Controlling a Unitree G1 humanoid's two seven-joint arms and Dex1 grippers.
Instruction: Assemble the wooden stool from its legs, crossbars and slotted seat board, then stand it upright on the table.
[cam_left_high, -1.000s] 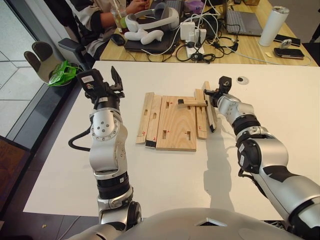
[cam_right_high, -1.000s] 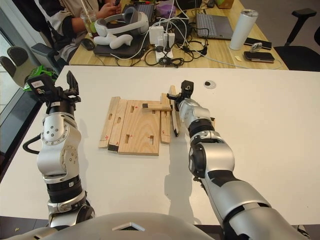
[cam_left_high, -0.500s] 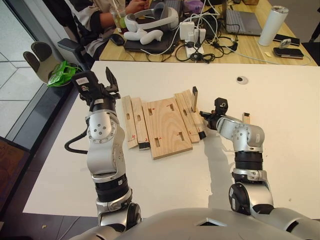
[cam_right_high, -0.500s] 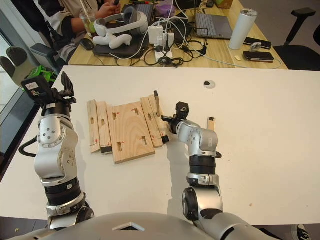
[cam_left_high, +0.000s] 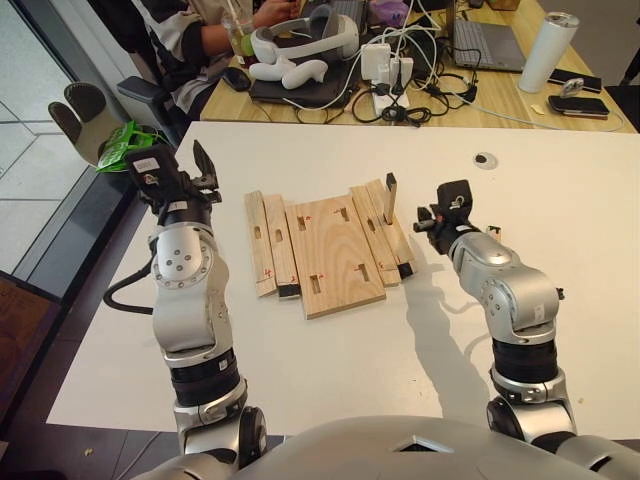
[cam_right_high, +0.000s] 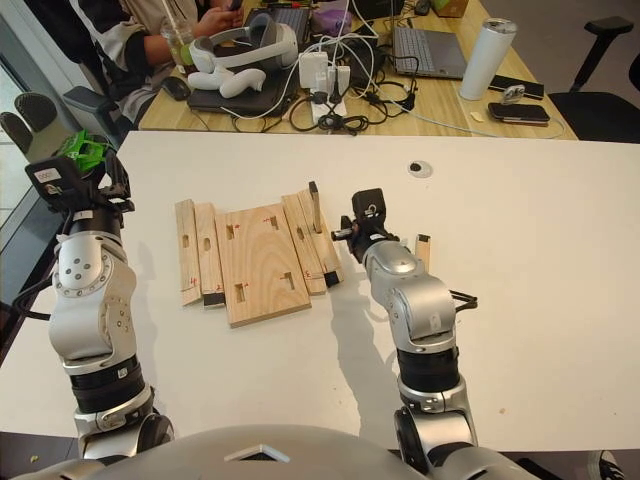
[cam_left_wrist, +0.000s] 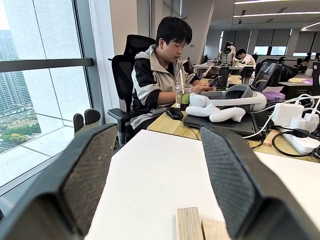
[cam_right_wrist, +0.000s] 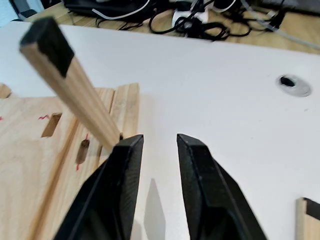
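The seat board (cam_left_high: 335, 255) is lying flat nearest the robot, with slotted planks (cam_left_high: 259, 245) flanking it on both sides. Just right of the board, the right gripper (cam_right_wrist: 159, 141) is hanging released and empty beside a stick (cam_left_high: 389, 200) standing in a plank slot. Farther off, left of the board, the left gripper (cam_left_wrist: 157, 137) is hovering spread open. The stick is likely needing a square grip and a straight downward press.

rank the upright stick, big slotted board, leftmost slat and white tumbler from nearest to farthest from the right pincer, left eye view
1. upright stick, just left of the right pincer
2. big slotted board, middle of the pile
3. leftmost slat, pile's left edge
4. white tumbler, on the far desk
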